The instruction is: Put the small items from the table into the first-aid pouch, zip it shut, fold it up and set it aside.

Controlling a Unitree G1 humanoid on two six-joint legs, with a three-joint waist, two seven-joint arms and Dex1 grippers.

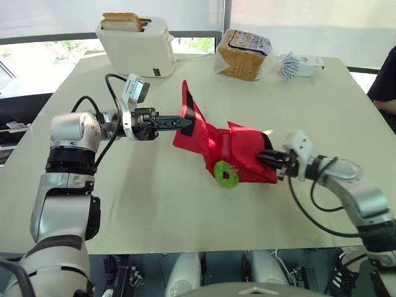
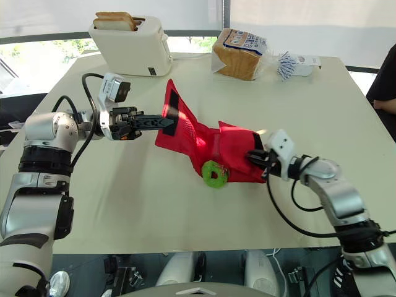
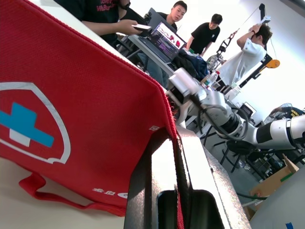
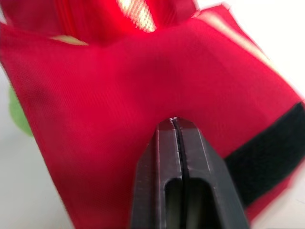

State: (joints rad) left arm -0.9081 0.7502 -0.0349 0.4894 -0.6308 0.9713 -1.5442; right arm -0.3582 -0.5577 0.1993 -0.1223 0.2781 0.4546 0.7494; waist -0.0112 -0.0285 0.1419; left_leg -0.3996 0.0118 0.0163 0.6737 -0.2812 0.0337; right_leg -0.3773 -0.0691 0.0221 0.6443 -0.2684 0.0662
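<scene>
My left gripper is clamped tight on one end of the red pouch, with a fold of the fabric pinched between its two fingers, and that end stands lifted off the table. My right gripper is closed just as narrowly over the opposite end, which sits low against the tabletop, so the pouch is held up only by my left gripper and the rest lies on the table. Close before my left fingers the cloth shows a white shield badge with a blue cross; beside my right fingers a black strip runs across the red. A green ring rests upright against the pouch's near edge, closer to my right gripper than to my left (it is outside the pouch, not in it). The table is pale cream and smooth. Well beyond my left gripper, at the far edge, stands a white toaster with two bread slices sticking out of it, and beyond the pouch's middle lies a bag of sliced bread. Behind them a window lets in bright daylight. Past my right arm a person's dark sleeve shows at the table's side, and my left wrist looks across to several people near an open laptop.
</scene>
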